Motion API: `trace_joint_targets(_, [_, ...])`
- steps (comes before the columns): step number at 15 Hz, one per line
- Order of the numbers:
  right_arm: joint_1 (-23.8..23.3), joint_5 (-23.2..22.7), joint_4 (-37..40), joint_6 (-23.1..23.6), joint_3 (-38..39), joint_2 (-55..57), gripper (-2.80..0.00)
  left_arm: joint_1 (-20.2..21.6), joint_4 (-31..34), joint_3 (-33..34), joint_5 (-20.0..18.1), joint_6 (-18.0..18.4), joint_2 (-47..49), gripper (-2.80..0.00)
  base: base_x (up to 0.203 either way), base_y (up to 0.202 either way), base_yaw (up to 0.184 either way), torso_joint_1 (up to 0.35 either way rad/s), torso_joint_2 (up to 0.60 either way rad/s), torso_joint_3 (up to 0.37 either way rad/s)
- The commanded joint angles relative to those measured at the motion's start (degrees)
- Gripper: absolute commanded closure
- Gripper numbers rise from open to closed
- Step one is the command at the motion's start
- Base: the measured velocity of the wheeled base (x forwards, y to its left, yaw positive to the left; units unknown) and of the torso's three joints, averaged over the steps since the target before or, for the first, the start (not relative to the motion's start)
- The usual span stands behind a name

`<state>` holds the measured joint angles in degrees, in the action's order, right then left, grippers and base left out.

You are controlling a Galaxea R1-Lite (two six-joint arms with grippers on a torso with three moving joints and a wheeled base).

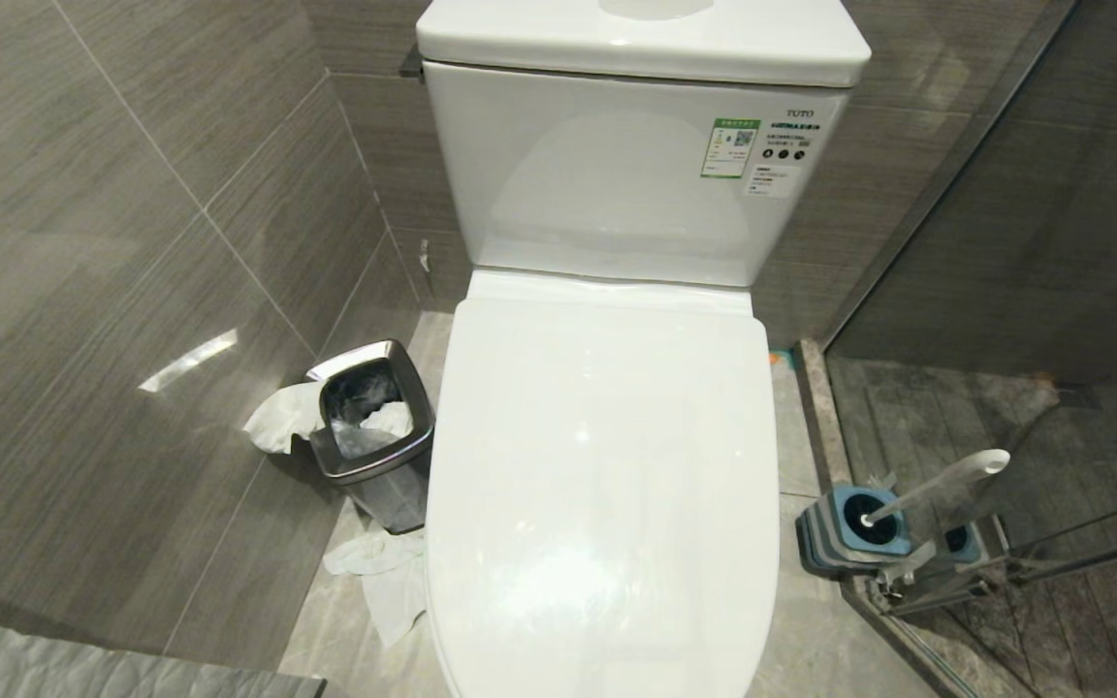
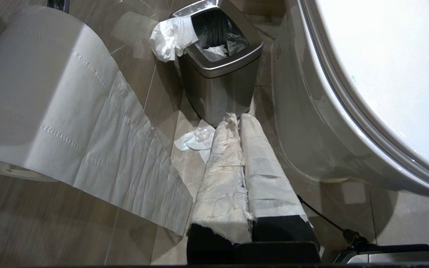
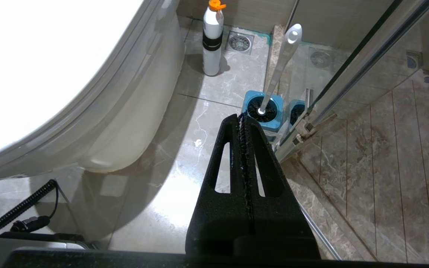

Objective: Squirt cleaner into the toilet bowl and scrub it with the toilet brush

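Grey toilet brush just beyond right claw, prob. apart.

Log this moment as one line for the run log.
toilet lid down | toilet brush in holder | bottle on floor | left gripper shut, empty | right gripper shut, empty
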<state>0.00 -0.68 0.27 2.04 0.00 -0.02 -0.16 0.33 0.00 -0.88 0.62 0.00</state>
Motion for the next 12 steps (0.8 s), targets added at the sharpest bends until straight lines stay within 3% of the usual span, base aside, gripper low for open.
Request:
trace_joint_targets(1, [0.0, 0.0, 0.0, 0.1, 0.0, 0.0, 0.0, 0.0, 0.0, 0.2, 0.0, 0.0, 0.1, 0.0, 0.0, 0.0, 0.0, 0.0, 0.0, 0.0])
trace_joint_targets(12, [0.0, 0.0, 0.0, 0.1, 0.0, 0.0, 0.0, 0.0, 0.0, 0.2, 0.0, 0.0, 0.1, 0.0, 0.0, 0.0, 0.0, 0.0, 0.0, 0.0])
